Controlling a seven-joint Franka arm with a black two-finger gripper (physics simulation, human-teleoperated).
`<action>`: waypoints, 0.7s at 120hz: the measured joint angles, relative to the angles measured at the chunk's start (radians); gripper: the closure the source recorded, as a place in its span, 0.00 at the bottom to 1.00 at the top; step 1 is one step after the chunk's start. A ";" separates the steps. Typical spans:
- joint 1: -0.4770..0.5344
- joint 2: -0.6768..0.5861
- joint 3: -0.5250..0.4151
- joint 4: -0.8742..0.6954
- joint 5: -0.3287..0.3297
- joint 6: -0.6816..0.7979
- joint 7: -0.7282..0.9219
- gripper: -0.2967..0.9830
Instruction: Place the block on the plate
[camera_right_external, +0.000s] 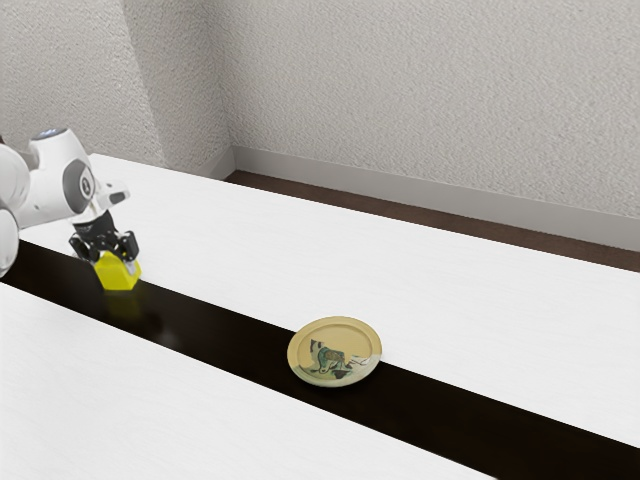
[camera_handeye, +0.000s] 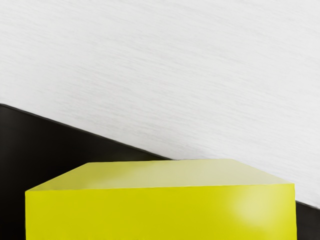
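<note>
The black gripper (camera_right_external: 110, 262) is at the exterior view's left, pointing down, with the yellow block (camera_right_external: 117, 273) between its fingers and one fingertip against the block's side. It is shut on the block, over the dark band. In the wrist view the block (camera_handeye: 160, 212) is large at the lower edge, square to the hand. The round tan plate (camera_right_external: 341, 337), with a painted animal figure, lies on the dark band farther toward the exterior view's right, well apart from gripper and block. Whether the block touches the table, I cannot tell.
A glossy black band (camera_right_external: 215, 325) runs lengthwise along the white table (camera_right_external: 420, 290), passing under both the block and the plate. Behind the table's far edge stand textured pale walls (camera_right_external: 420, 100).
</note>
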 joint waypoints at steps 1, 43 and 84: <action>-0.001 -0.002 0.000 -0.001 0.001 0.000 0.000 0.45; -0.182 -0.163 -0.017 -0.117 0.012 -0.003 -0.007 0.48; -0.382 -0.240 -0.107 -0.191 0.014 -0.005 -0.013 0.49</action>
